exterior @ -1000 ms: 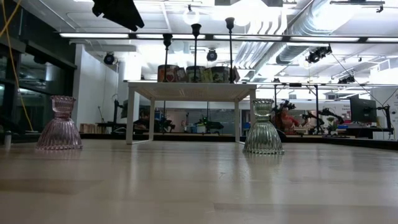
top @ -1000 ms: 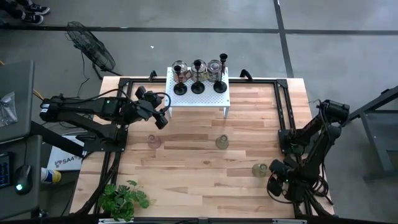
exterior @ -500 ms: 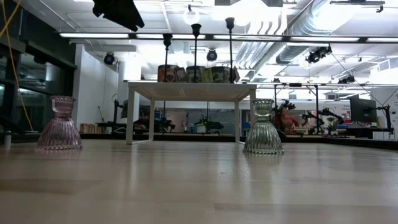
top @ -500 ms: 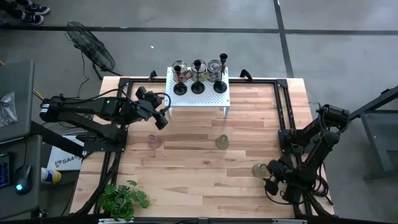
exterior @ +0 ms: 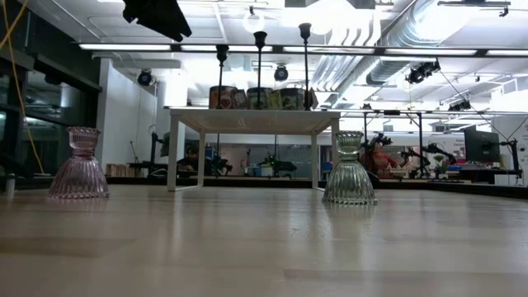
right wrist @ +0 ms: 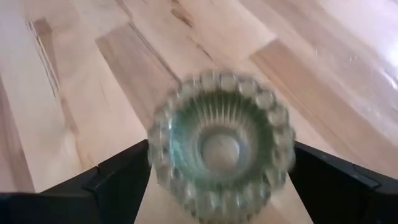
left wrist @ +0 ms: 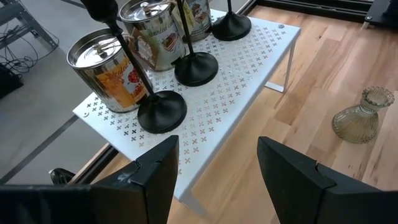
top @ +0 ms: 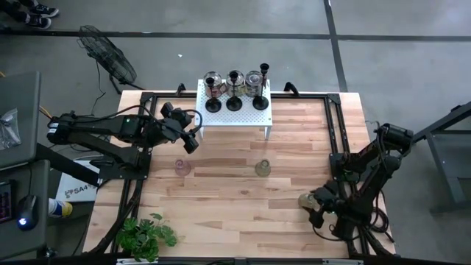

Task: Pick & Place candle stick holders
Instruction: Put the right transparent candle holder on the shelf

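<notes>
Three slim black stemmed holders (top: 234, 94) stand on the white perforated stand (top: 266, 116) at the far edge, next to shiny round cans (left wrist: 111, 68). A pink glass holder (top: 182, 168) and a greenish one (top: 263, 168) stand on their bases mid-table; both also show in the low view, the pink one (exterior: 77, 165) and the greenish one (exterior: 350, 171). A second greenish glass holder (top: 307, 200) stands near the right. My right gripper (right wrist: 221, 149) is open above it, one finger on either side. My left gripper (left wrist: 217, 155) is open and empty, in the air left of the stand.
A leafy green plant (top: 147, 235) sits at the near left corner. Black frame rails (top: 331, 132) run along the table's left, right and far sides. Bare wood lies between the mid-table holders and the near edge.
My right gripper has gone toward the table's left and far edge, closing in on the greenish holder near the right until its fingers stand on either side of it. The holders have stayed where they were.
</notes>
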Controlling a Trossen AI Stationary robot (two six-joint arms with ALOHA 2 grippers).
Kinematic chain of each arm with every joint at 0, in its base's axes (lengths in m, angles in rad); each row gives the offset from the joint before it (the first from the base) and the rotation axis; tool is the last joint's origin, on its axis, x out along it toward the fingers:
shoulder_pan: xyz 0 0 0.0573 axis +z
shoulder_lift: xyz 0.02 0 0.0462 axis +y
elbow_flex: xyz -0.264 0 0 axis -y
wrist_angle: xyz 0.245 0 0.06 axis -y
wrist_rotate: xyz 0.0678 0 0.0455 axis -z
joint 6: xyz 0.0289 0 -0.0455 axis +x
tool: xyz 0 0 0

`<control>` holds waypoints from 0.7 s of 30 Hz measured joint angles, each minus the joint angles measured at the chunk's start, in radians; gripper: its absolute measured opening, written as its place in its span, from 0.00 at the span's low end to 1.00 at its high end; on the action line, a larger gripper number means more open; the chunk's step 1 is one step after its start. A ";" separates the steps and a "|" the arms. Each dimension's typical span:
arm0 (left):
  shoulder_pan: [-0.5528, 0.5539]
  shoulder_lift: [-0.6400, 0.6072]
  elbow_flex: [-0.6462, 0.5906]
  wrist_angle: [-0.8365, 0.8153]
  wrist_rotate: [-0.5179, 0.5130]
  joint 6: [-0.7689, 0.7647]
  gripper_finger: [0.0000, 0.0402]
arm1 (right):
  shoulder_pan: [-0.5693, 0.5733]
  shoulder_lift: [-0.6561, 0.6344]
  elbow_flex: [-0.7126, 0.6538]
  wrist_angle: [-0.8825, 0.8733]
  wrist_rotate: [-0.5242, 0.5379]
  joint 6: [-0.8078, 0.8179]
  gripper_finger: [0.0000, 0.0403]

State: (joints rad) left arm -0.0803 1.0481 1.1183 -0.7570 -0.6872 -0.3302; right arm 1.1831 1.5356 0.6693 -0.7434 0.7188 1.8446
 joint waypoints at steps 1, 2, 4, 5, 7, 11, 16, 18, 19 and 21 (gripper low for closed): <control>0.000 0.000 0.000 0.000 0.000 0.000 0.53 | -0.005 0.000 0.000 0.001 0.005 -0.010 0.87; 0.000 0.000 0.000 0.000 0.000 0.000 0.53 | -0.010 0.000 0.000 0.002 0.007 -0.016 0.86; 0.000 0.000 0.000 0.000 0.002 0.000 0.53 | -0.019 0.000 0.000 0.005 0.014 -0.023 0.86; 0.000 0.000 0.000 0.000 0.005 0.000 0.53 | -0.024 0.000 0.000 0.009 0.015 -0.033 0.86; 0.000 0.000 0.000 0.000 0.006 0.000 0.53 | -0.032 0.000 0.000 0.018 0.016 -0.049 0.86; 0.000 0.000 0.000 0.000 0.015 0.000 0.53 | -0.046 0.000 0.000 0.024 0.017 -0.059 0.85; 0.000 0.000 0.000 0.007 0.016 0.000 0.53 | -0.047 0.000 0.000 0.025 0.017 -0.063 0.76; 0.000 0.000 0.000 0.009 0.016 0.000 0.53 | -0.046 0.000 0.000 0.026 0.017 -0.063 0.70; 0.000 0.000 0.000 0.010 0.016 0.000 0.53 | -0.046 0.000 0.000 0.026 0.017 -0.063 0.68; 0.000 0.000 0.000 0.010 0.016 0.000 0.53 | -0.046 0.000 0.000 0.026 0.018 -0.063 0.63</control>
State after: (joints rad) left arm -0.0803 1.0485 1.1183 -0.7475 -0.6708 -0.3305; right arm 1.1366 1.5352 0.6693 -0.7177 0.7372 1.7820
